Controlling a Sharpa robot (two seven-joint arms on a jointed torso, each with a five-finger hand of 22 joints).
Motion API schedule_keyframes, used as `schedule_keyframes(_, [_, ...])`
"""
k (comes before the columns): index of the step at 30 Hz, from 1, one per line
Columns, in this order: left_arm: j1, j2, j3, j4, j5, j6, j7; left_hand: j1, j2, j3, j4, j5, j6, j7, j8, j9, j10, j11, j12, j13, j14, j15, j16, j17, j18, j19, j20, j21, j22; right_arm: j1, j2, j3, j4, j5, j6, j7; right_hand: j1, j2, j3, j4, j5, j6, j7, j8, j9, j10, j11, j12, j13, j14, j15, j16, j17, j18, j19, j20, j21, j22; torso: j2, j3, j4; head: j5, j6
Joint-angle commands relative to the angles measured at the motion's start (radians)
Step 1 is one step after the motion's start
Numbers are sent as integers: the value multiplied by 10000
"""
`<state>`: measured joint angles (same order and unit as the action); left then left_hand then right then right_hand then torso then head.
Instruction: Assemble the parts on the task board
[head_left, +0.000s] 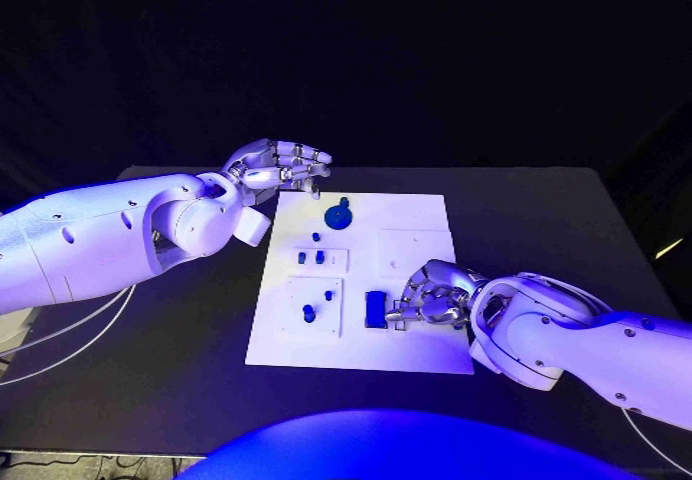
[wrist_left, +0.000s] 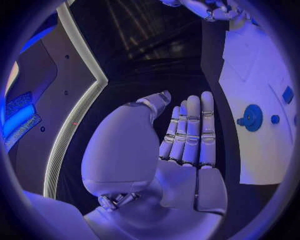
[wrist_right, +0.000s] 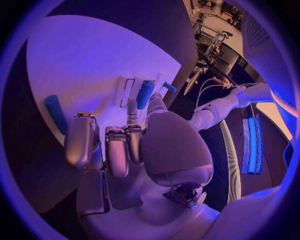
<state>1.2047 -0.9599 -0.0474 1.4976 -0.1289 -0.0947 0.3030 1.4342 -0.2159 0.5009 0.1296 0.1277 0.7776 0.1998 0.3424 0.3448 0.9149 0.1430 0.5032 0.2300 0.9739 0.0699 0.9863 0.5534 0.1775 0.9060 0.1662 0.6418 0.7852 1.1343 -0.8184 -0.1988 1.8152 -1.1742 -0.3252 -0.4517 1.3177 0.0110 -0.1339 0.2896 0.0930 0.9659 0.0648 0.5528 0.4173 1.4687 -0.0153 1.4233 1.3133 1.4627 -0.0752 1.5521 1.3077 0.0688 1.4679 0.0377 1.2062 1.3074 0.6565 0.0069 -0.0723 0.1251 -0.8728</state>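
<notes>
The white task board (head_left: 411, 225) lies in the middle of the black table. On it are a round blue disc (head_left: 339, 215), several small blue pegs (head_left: 310, 257), a blue piece (head_left: 309, 313) and a dark blue bar (head_left: 375, 307). My right hand (head_left: 430, 296) is above the board beside the bar, fingers curled. In the right wrist view nothing sits pinched between its thumb and a fingertip, and the bar (wrist_right: 55, 112) lies on the board beside them. My left hand (head_left: 281, 165) hovers over the board's far left corner, its fingers (wrist_left: 190, 132) straight and holding nothing.
The board (wrist_left: 262, 95) with the blue disc (wrist_left: 252, 117) lies off to one side of my left hand. Bare black table (head_left: 548, 210) surrounds the board. Cables (head_left: 65, 335) hang beside the table's left edge.
</notes>
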Motion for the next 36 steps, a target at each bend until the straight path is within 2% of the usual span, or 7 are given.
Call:
schedule_keyframes(1, [4,-6,5,20,42,146,52,7,120,-48,36,22,-69,133,58,-17,-40,-5,43,-15,-23,30,-65,14,48,73,17,-62,-10,159,-407,26,324,702,-838,1305,34,-130,-32,-27,12,-156,58,-127,-56,135,112,-160,1385,965,73,-35,2084,-50,61,5,-69,1668,-10,-9,-19,-11,3])
schedule_keyframes(5, [4,-10,5,25,42,147,52,7,120,-48,36,22,-69,133,58,-17,-40,-5,43,-15,-23,30,-65,14,48,73,17,-62,-10,376,-1104,36,663,775,-1011,1623,320,-264,0,-58,44,-428,211,-446,-195,117,244,-167,1389,964,184,-39,2077,-52,61,95,-87,1680,-23,-20,-21,-79,29])
schedule_keyframes(9, [4,-8,4,36,42,155,58,17,128,-53,49,22,-71,130,85,-21,-40,-8,61,-24,-25,28,-72,19,48,83,16,-84,-22,444,-1696,33,698,427,-805,1600,718,-380,84,-100,93,-436,271,-647,-289,83,297,-213,1363,959,235,-47,2060,-50,63,153,-93,1693,-15,-16,-21,-146,76])
schedule_keyframes(16, [4,-8,4,42,41,159,71,17,128,-53,49,22,-71,130,85,-21,-40,-8,61,-24,-25,28,-72,19,48,83,16,-84,-22,62,-2428,0,521,-613,-445,1175,935,-382,154,-43,-18,-393,311,-855,-389,58,331,-273,1323,951,267,-60,2032,-47,57,191,-119,1700,-11,-2,-36,-212,104])
schedule_keyframes(21, [4,5,4,36,41,172,79,17,128,-53,49,22,-71,130,85,-21,-40,-8,61,-24,-25,28,-72,19,48,83,16,-84,-22,-276,-2525,-14,445,-1167,-505,712,870,-400,124,5,-120,-195,285,-919,-424,90,315,-264,1331,958,258,-48,2065,-58,83,195,-44,1727,-3,19,-40,-246,88])
schedule_keyframes(25, [4,16,3,29,41,185,81,17,128,-53,49,22,-71,130,85,-21,-40,-8,61,-24,-25,28,-72,19,48,83,16,-84,-22,-423,-2422,-18,385,-1497,-602,354,786,-421,95,18,-150,-101,268,-940,-435,96,301,-271,1328,955,248,-53,2054,-56,85,191,-49,1730,1,13,-20,-283,86])
schedule_keyframes(36, [3,7,3,16,41,194,73,17,128,-53,49,22,-71,130,85,-21,-40,-8,61,-24,-25,28,-72,19,48,83,16,-84,-22,-538,-2161,-20,171,-1989,-652,-345,502,-414,62,33,-206,90,222,-971,-445,107,266,-284,1323,957,222,-51,2061,-57,98,176,-45,1742,7,-11,5,-320,26])
